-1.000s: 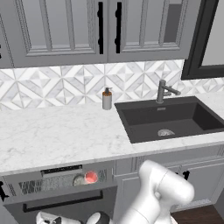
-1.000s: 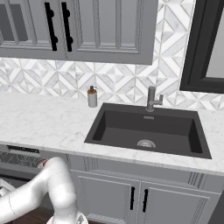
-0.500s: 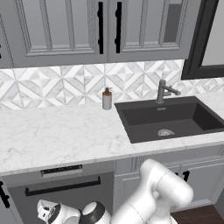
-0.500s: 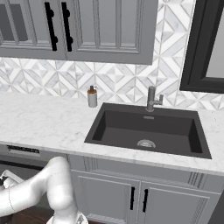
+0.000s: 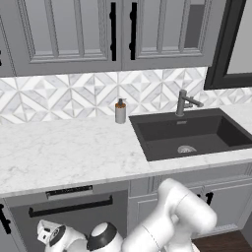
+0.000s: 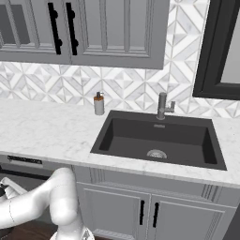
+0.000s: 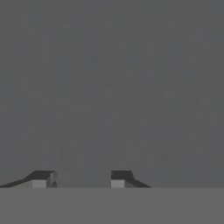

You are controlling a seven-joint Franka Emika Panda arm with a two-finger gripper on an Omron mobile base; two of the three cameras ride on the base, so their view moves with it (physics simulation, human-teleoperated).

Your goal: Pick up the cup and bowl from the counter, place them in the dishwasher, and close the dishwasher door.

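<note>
White marble counter (image 5: 64, 152) above flat dark grey dishwasher door (image 5: 74, 216), upright and shut. Gripper (image 7: 81, 178) faces the panel close up, fingers spread, grasping nothing.

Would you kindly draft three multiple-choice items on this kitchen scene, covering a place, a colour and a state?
1. Where does the soap dispenser stand?
A. in the sink
B. on the counter, left of the sink
C. on the floor

2. What colour is the sink?
A. white
B. black
C. red

3. How does the dishwasher door stand?
A. shut
B. wide open
C. removed

Key: 1 B, it stands by the backsplash beside the basin; 2 B, the basin is dark; 3 A, the panel stands upright under the counter.
</note>
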